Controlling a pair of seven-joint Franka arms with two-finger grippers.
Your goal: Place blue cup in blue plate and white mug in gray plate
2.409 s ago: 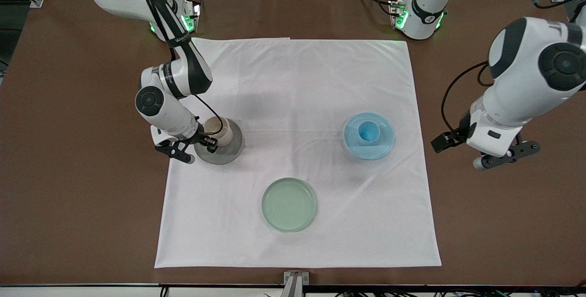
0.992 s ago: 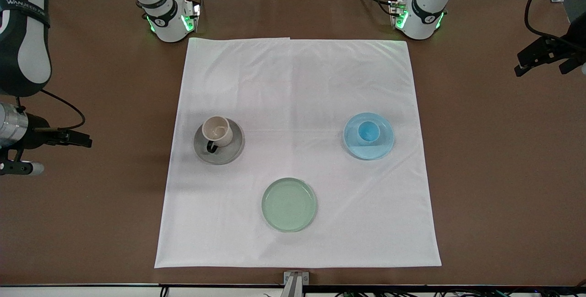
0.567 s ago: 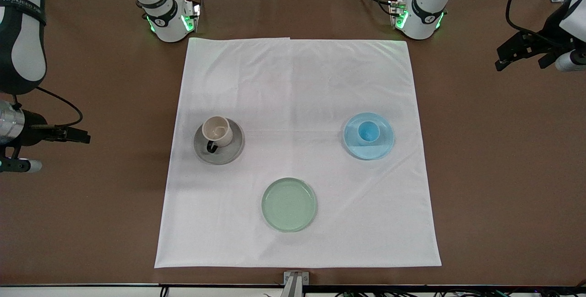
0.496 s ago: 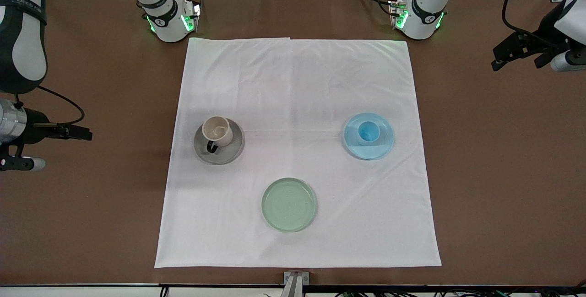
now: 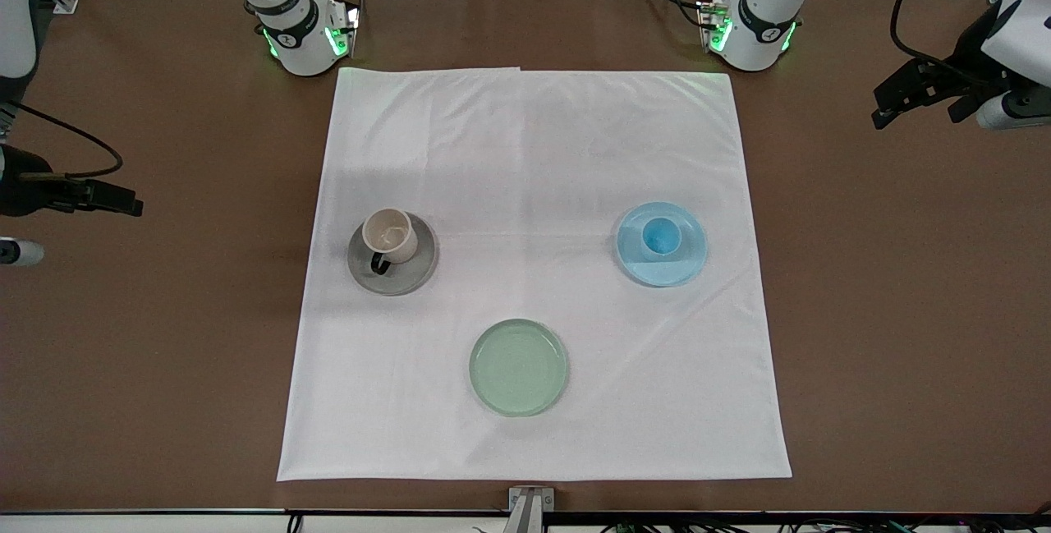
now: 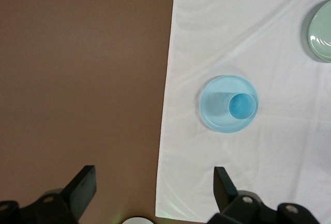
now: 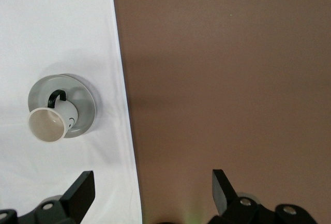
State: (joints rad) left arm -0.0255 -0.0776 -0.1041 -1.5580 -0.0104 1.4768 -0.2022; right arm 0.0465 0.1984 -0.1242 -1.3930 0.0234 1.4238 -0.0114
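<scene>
Light-blue cup (image 5: 659, 236) and plate (image 5: 662, 268); cream mug (image 5: 389, 236), seemingly black handle; gray plate (image 5: 392, 277); white cloth (image 5: 534, 147)

Creased white cloth (image 5: 534, 188), matt brown table (image 5: 903, 311)

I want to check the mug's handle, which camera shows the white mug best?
The right wrist view: the white mug fills more of the picture, its dark handle plain against the gray plate. The front view shows it smaller, handle visible. The left wrist view misses it.
</scene>
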